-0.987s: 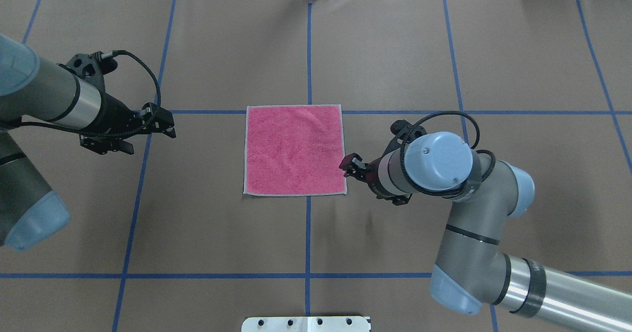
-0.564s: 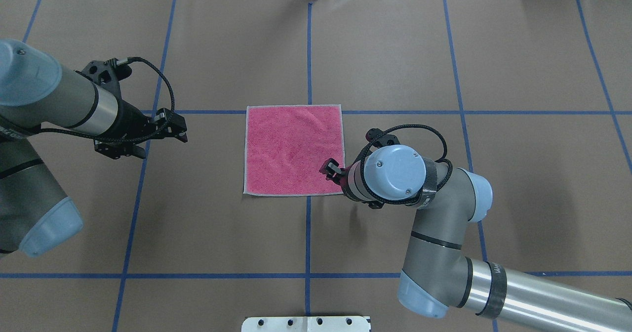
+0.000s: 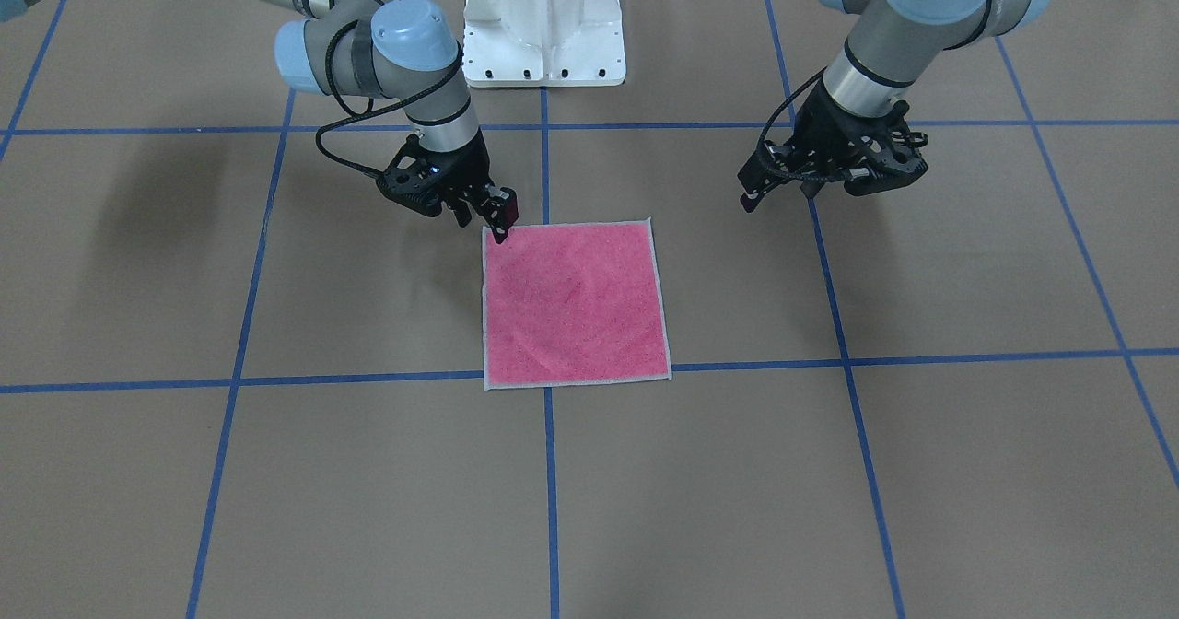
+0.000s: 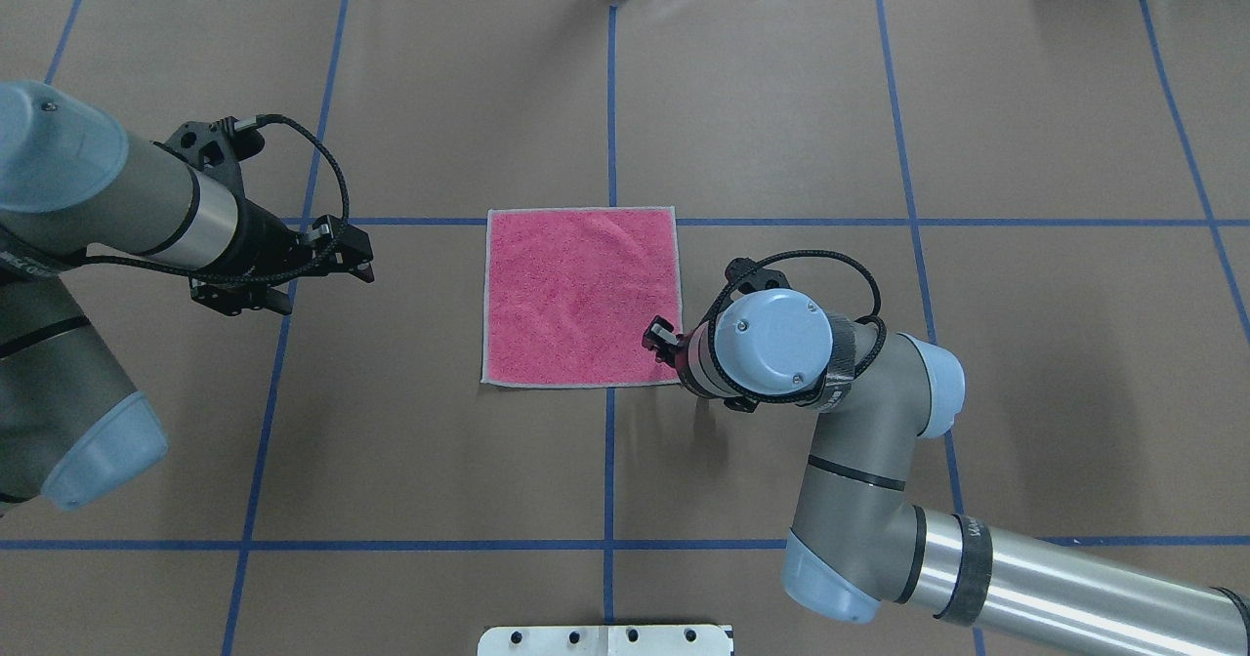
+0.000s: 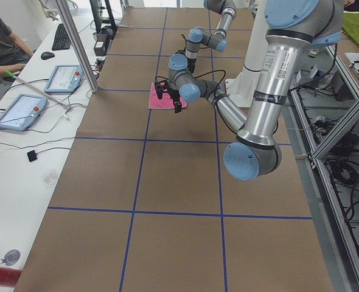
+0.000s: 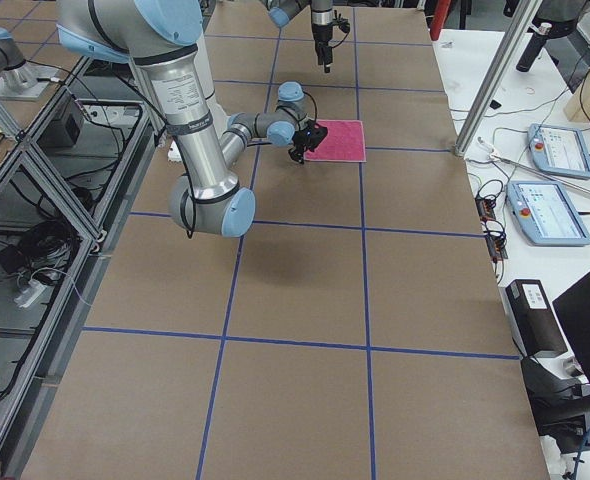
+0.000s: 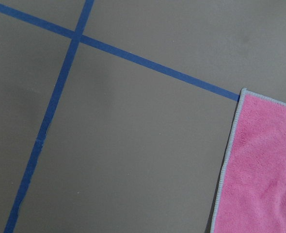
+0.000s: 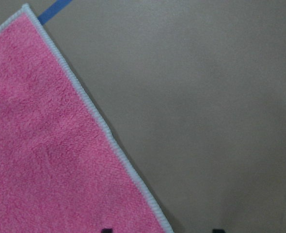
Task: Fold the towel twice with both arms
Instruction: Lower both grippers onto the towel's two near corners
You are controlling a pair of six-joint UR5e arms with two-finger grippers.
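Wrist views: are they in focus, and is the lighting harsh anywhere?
Right wrist view: towel close and slightly soft, a dim shadow on the table lower right. Left wrist view: tape lines crisp, lighting fairly even. Front-facing view: broad, diffuse shadows on the table, no glare.

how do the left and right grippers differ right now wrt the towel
The right gripper is at a corner of the towel; the left gripper hangs over bare table beside the towel. The right gripper points steeply down; the left gripper does too. Both look open; neither holds the towel.
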